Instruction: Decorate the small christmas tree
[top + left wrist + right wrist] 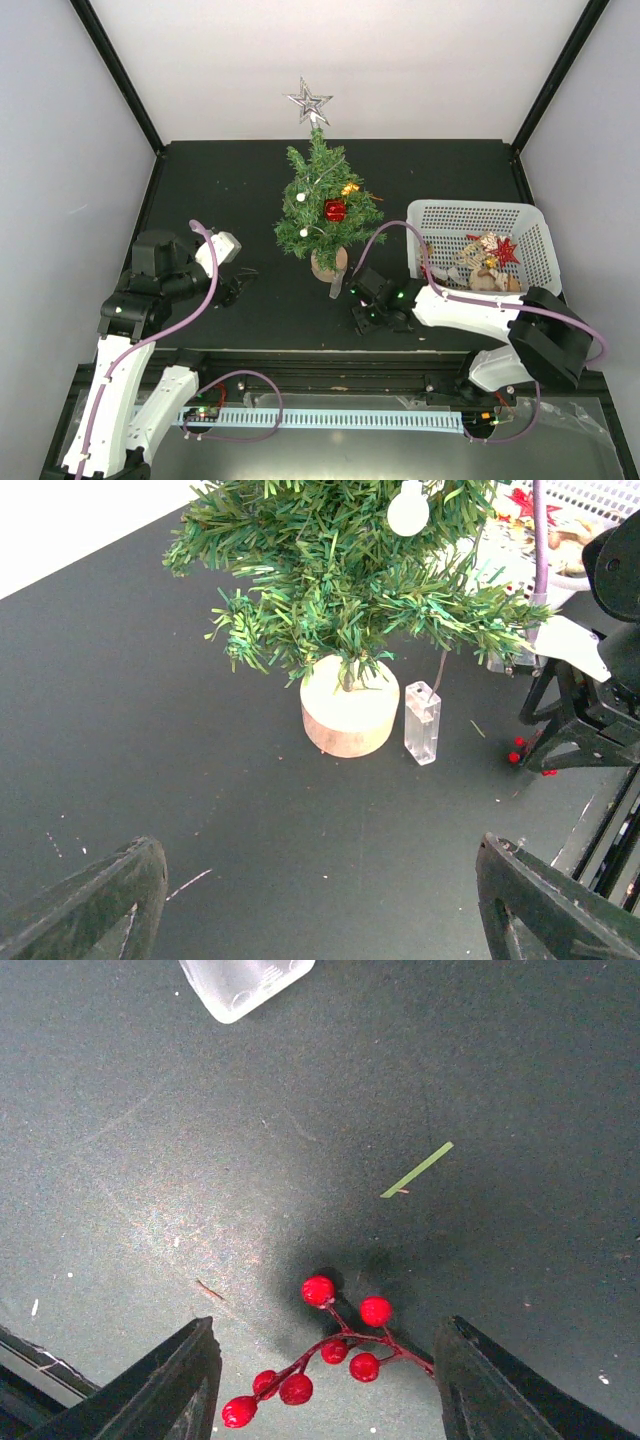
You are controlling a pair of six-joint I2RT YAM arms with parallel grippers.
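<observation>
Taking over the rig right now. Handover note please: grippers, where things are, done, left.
Left gripper: jaws open, empty, raised well over the table, facing the small christmas tree.
Right gripper: jaws open, empty, over a red berry sprig lying on the table.
Tree stands mid-table on its wooden base, with a clear plastic box beside it.
Done: silver star on top; red ornament and white balls hung.
Left: probably grasp the sprig and hang it; more decorations sit in the white basket.
</observation>
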